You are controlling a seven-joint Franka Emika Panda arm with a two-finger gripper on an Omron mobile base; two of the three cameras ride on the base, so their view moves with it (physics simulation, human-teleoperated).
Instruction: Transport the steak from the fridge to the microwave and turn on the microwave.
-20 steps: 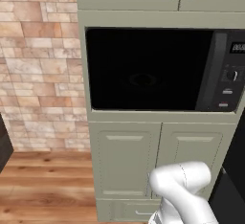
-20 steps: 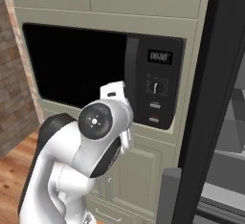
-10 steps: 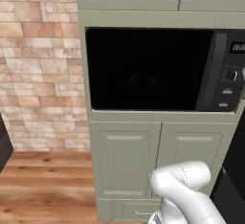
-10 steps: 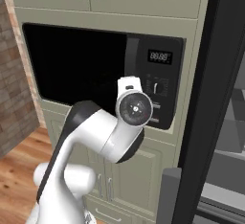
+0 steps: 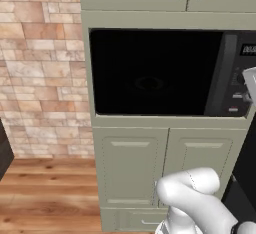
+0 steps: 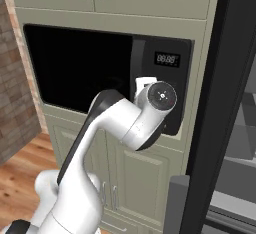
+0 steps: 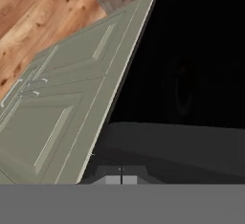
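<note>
Leftmost in the left base view runs a brick wall (image 5: pixel 35 73) above a wooden floor (image 5: pixel 45 188); neither bears on the job. Next comes the microwave (image 5: pixel 150 73), built into pale green cabinetry, with its wide black glass door shut flush. A shut door fits the last step of the task, since an oven is started only once closed, so the loading step seems to be over. Whether the steak lies inside cannot be told, because the glass is too dark to see through, and it is nowhere else in sight.

Further right, in the right base view, the curved handle (image 6: pixel 136 73) stands between the glass and the control panel (image 6: pixel 167 85), whose digital display (image 6: pixel 166 58) sits near its top. The white arm (image 6: pixel 107 128) reaches up from the base so that the hand is level with the panel's lower half, where the controls would be; the wrist covers them, so contact with a button cannot be confirmed. The gripper (image 7: pixel 120 176) has its fingertips pressed together with nothing between them, which gives one blunt point suited to pushing a button rather than grasping. Its own camera looks at a steep tilt across the dark glass and the cabinet doors (image 7: pixel 62 117) below.

Rightmost stands the fridge (image 6: pixel 220 103), its black frame beside the oven housing and grey shelves (image 6: pixel 245 143) visible past it, so the door appears open.
</note>
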